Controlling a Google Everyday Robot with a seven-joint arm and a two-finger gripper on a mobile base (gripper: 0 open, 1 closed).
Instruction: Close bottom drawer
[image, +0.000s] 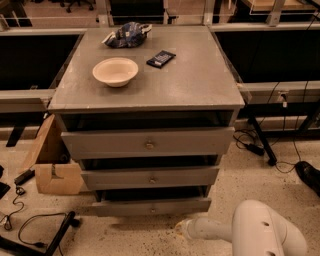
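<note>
Bottom drawer (125, 207), lowest of 3 under bench (200, 82), front pulled out slightly, dark gap above. Gripper (184, 229) low by floor, just below drawer's right end; shut; its hold: cannot tell. Bowl (115, 71) on bench.

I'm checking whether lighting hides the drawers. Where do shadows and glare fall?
Camera view: warm light leaves a soft sheen on the cabinet top, with no hard glare; the gaps above the drawer fronts are deep shadow; the front of the bottom drawer is dim but readable; the gripper, low by the floor in front of that drawer's right half, is brightly lit.
</note>
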